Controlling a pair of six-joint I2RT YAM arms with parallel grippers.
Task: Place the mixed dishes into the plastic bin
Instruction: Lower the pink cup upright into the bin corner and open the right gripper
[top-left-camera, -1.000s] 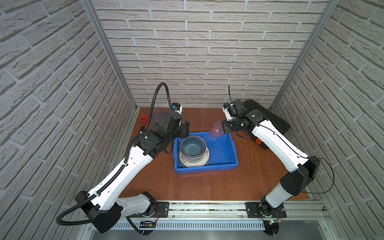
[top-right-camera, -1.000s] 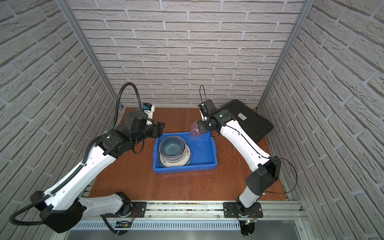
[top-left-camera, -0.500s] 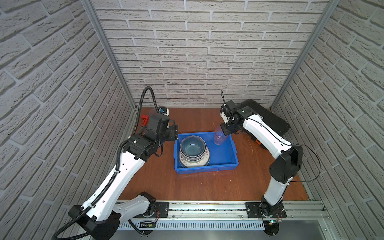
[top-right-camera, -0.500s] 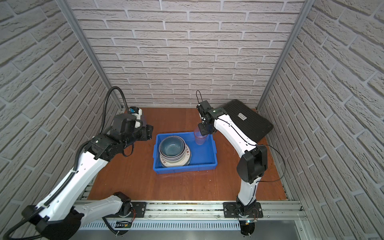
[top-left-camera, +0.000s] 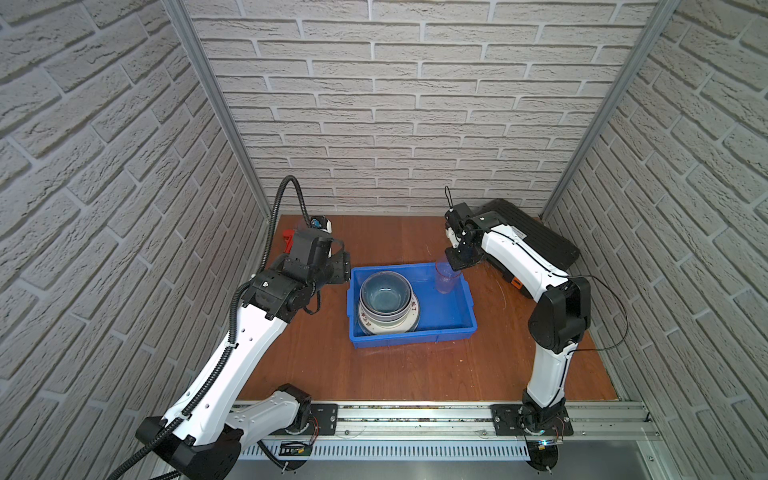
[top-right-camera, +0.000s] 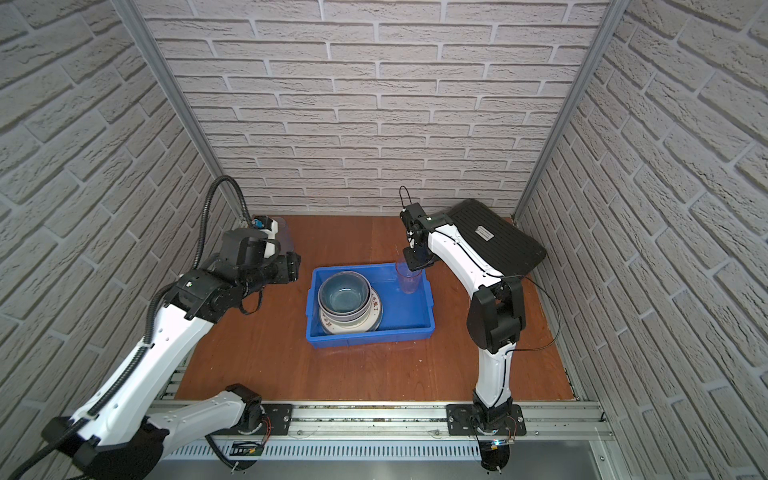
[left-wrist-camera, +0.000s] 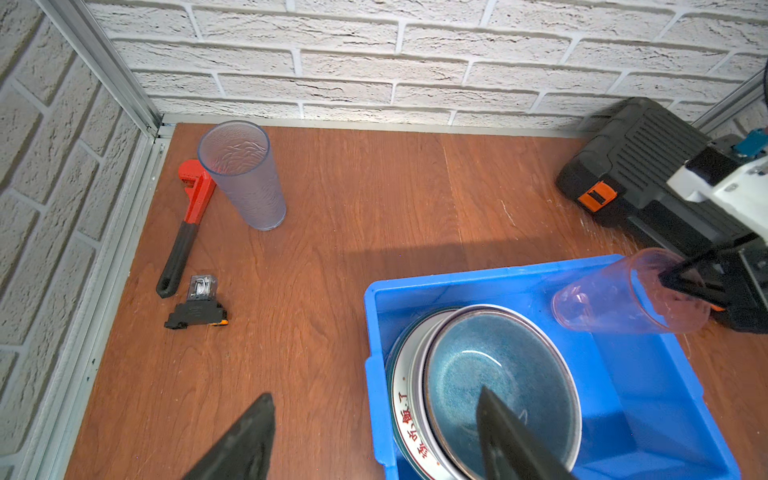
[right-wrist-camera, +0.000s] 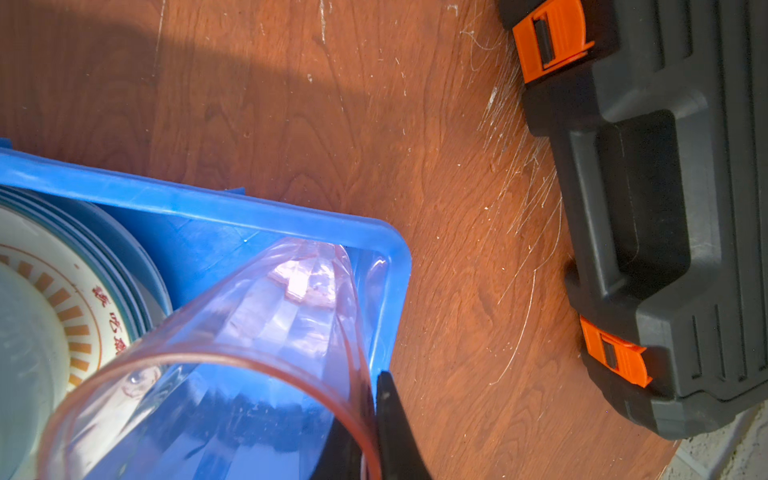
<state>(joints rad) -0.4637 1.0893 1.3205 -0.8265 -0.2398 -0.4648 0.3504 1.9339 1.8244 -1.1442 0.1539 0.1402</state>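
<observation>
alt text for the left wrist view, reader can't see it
The right hand holds a tilted pinkish tumbler by its rim at a corner of the blue bin, beside stacked bowls and plates. Another clear tumbler stands by a red wrench.

The stacked round plates (top-left-camera: 376, 328) lie mostly hidden under the glazed blue-grey bowl (top-left-camera: 384, 293); in the top left external view the left arm (top-left-camera: 309, 253) covers part of the red pipe wrench (top-left-camera: 287, 241).

A: In the blue bin (left-wrist-camera: 498, 272)?
B: Plates (left-wrist-camera: 405, 415) under a blue-grey bowl (left-wrist-camera: 498, 382); the right gripper (left-wrist-camera: 685, 286) holds a pink tumbler (left-wrist-camera: 615, 303) by its rim, tilted over the bin's corner.
A: Outside?
B: A clear tumbler (left-wrist-camera: 243, 178), upright (just beside the red wrench (left-wrist-camera: 191, 208)) on the table (left-wrist-camera: 353, 208).
</observation>
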